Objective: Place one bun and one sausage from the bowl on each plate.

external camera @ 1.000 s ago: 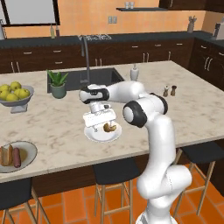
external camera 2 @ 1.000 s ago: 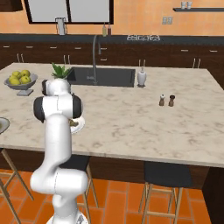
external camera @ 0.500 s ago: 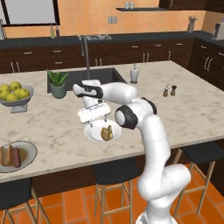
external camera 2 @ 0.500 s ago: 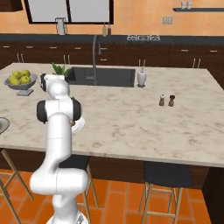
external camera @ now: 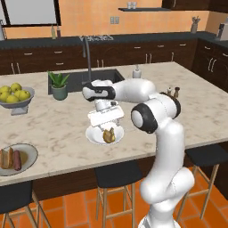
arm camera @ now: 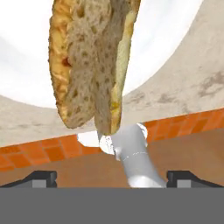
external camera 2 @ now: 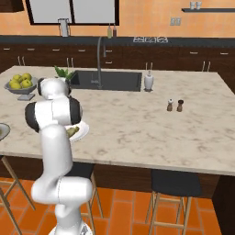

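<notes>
Hovering over the white bowl (external camera: 94,135), my gripper (external camera: 106,119) has its jaws spread wide and holds nothing. A bun (external camera: 108,135) lies in that bowl directly under the hand; in the hand view the bun (arm camera: 92,61) stands close in front of the fingertips (arm camera: 41,176), its long axis running up and down the picture, with white bowl (arm camera: 175,30) behind it. I judge this bowl still has a bun to be taken out.

What the next reach turns on: one plate (external camera: 27,164) sits well off to my left at the counter's near edge, holding a sausage (external camera: 16,160) and a bun (external camera: 6,157) side by side, their long axes pointing away from the edge. So the arm must stay here and grasp the bun in the bowl. I can't make out the second plate.
</notes>
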Controlling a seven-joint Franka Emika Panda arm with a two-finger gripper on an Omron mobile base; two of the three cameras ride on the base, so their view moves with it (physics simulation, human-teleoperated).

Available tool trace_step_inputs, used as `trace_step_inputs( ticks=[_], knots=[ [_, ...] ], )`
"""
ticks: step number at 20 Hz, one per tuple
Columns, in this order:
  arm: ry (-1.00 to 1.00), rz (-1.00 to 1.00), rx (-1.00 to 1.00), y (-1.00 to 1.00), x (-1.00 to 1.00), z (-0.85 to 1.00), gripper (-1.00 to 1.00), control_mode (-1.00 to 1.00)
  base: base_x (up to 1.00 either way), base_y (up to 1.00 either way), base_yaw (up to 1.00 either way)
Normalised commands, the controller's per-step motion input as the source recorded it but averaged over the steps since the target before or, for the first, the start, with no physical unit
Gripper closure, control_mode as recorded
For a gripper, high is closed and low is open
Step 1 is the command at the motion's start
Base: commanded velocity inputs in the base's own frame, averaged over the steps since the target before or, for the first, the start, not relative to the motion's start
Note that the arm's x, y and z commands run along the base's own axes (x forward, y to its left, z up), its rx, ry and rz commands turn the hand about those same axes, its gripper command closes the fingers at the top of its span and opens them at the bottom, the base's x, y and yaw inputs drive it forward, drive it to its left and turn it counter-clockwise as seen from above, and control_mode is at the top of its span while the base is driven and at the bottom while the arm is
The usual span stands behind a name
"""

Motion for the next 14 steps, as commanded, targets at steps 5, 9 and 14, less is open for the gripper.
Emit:
trace_step_inputs(
  ticks=[5,9,14],
  knots=[
    [-0.24,0.0,0.15,-0.2,-0.74,0.35,-1.0,-1.0,0.0,0.0,0.0],
    [-0.09,0.0,0.05,-0.13,-0.6,0.58,-1.0,-1.0,0.0,0.0,0.0],
    [-0.02,0.0,0.03,-0.15,-0.57,0.8,-1.0,-1.0,0.0,0.0,0.0]
  ],
)
